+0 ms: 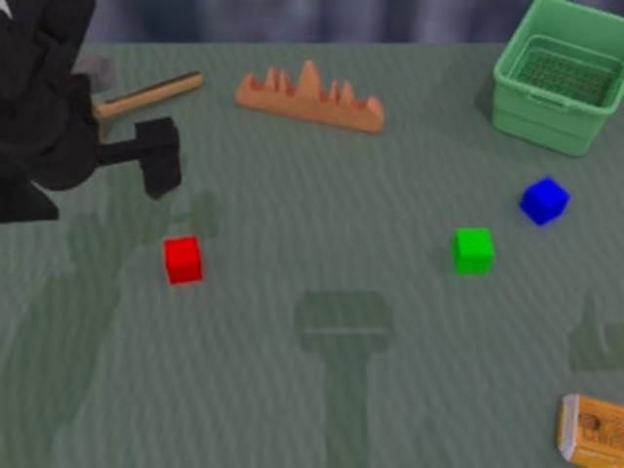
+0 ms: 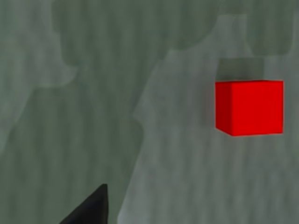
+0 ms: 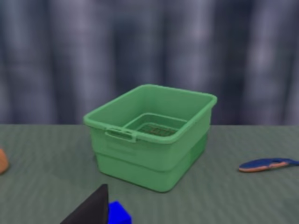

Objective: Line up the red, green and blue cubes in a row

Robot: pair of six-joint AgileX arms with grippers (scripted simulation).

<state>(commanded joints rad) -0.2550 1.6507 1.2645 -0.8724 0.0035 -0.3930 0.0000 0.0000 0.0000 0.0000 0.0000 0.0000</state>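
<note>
A grey-green table (image 1: pixel 292 390) runs back to a dim, striped backdrop. Taking the green cube (image 1: pixel 473 250) as the landmark, and going from the near edge outward: an orange printed box (image 1: pixel 593 429) sits nearer than it, at the table's right corner. The green cube itself stands right of centre. The blue cube (image 1: pixel 543 200) is just beyond it to the right, near but not touching. The red cube (image 1: pixel 182 259) lies well apart to its left, roughly level with it. Farther back and far left of the cube, the left gripper (image 1: pixel 156 156) hovers beyond the red cube, holding nothing; whether its fingers are spread I cannot tell. Farther still are a wooden-handled hammer (image 1: pixel 146 96), an orange jagged block (image 1: pixel 310 97) and a green mesh basket (image 1: pixel 561 73).

The right arm is out of the top view, its wrist camera facing the basket.

No cube looks placed yet; the opening step seems to be reaching for the red cube. Next the left gripper should come down over it and close squarely on opposite faces.
</note>
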